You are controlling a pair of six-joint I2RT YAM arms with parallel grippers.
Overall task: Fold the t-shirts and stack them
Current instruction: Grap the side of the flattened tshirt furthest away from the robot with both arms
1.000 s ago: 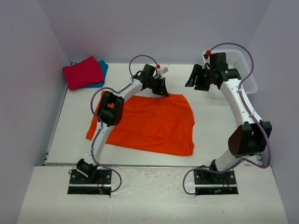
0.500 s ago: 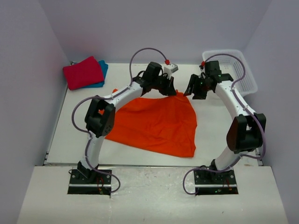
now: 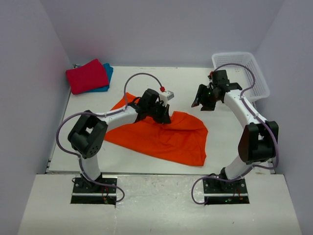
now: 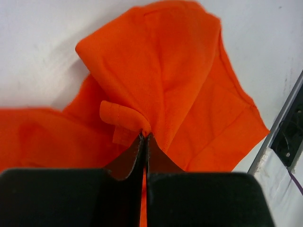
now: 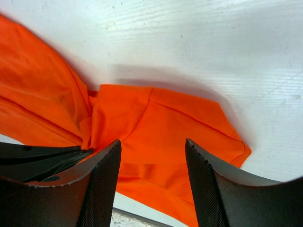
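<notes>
The orange t-shirt lies partly folded in the middle of the table. My left gripper is shut on a pinch of its cloth and holds that edge over the shirt; the pinched fold shows at the fingertips in the left wrist view. My right gripper is open and empty above the table, right of the shirt; the orange shirt shows between its jaws below. The crimson t-shirt lies folded on the teal t-shirt at the back left.
A white lattice basket stands at the back right corner. Purple walls close in the table on three sides. The table's front edge runs just past the shirt's near hem.
My left gripper has pulled the shirt's far edge forward and down toward the middle, folding the cloth over itself. My right gripper has come a little lower and nearer.
</notes>
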